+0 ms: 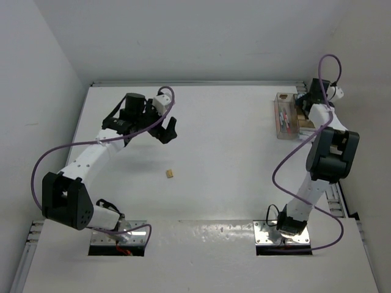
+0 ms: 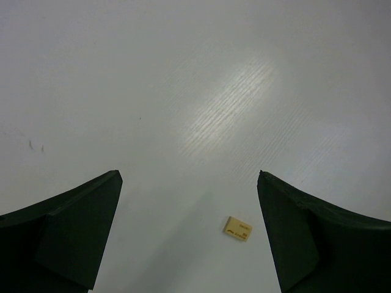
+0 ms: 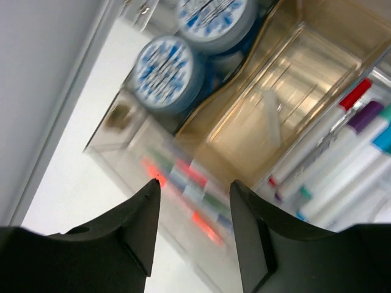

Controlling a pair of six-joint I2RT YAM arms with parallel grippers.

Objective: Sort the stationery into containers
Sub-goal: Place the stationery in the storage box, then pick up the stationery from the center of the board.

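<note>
Left wrist view: a small tan block [image 2: 237, 228] lies alone on the white surface [image 2: 183, 91], below the left tool [image 2: 189, 183], whose jaws are spread wide and empty, with the block off-centre between them. Pens [image 3: 342, 146] and rolls [image 3: 164, 73] sit in the boxes [image 3: 317, 43] far right, where the right tool [image 3: 194, 189] hovers, jaws partly apart, pinching nothing. This looks like the last pickup: the left tool must centre, descend and close.

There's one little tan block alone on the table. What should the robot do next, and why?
Probably lower the left gripper onto the tan block. Its jaws stand wide open and empty, the block shows between them in the left wrist view, and it is the only piece seen outside the containers.
</note>
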